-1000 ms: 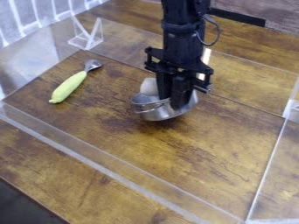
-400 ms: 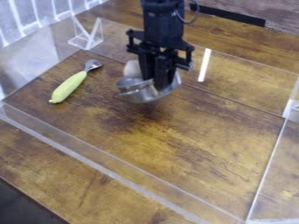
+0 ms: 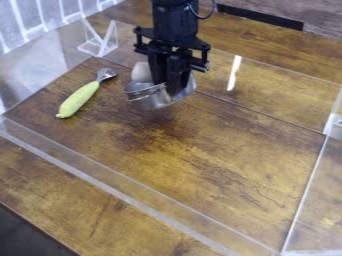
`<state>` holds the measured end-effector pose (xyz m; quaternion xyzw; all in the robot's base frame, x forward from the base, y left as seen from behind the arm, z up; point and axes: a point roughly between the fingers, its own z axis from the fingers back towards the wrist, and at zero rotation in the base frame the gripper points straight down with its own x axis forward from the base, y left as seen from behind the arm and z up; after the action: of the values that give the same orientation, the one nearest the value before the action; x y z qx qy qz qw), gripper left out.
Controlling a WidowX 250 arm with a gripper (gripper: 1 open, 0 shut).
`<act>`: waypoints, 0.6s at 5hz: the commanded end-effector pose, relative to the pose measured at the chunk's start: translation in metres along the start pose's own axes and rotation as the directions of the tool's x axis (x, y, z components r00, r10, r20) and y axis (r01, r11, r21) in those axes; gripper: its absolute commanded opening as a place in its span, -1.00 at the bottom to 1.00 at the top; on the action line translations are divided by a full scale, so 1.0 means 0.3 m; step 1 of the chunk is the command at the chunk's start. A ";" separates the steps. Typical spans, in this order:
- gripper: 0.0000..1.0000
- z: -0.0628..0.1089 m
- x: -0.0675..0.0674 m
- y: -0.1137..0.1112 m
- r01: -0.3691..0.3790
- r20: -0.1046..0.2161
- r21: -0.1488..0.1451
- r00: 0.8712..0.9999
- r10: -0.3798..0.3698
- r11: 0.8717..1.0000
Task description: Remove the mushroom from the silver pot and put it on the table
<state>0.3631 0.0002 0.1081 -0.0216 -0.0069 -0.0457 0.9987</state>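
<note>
Three things matter on the table (image 3: 201, 170), read left to right. At left centre we note a spoon with a yellow-green handle, lying flat and well apart from the work. Right of it, upper centre, sits the silver pot (image 3: 154, 93), tilted, its rim raised toward the right and partly hidden by the black gripper (image 3: 170, 85), which points straight down into or onto it. We cannot see the jaw tips, so from this view we cannot tell whether they pinch the pot's rim, the mushroom, or nothing; they look narrow, not spread wide. A pale, rounded patch at the pot's left rim may be the mushroom, but we cannot confirm it; otherwise the mushroom is hidden, presumably inside the pot.

Handling judgement: we expect the mushroom to be light, rigid or slightly yielding, with a smooth rounded cap that could slip. The thick stem, or the cap's widest part, looks like the safer hold. The pot is thin, shiny steel, light enough to tip or come along if the jaws catch its wall.
</note>
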 end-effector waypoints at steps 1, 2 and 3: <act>-1.00 0.052 0.025 0.047 -0.028 0.058 0.020 0.998 0.027 0.999; -1.00 0.033 0.028 0.054 -0.034 0.050 0.022 0.998 0.032 0.999; -1.00 0.021 0.027 0.059 -0.040 0.046 0.018 0.998 0.039 0.999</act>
<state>0.3661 0.0076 0.0952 -0.0171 0.0025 -0.0368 0.9992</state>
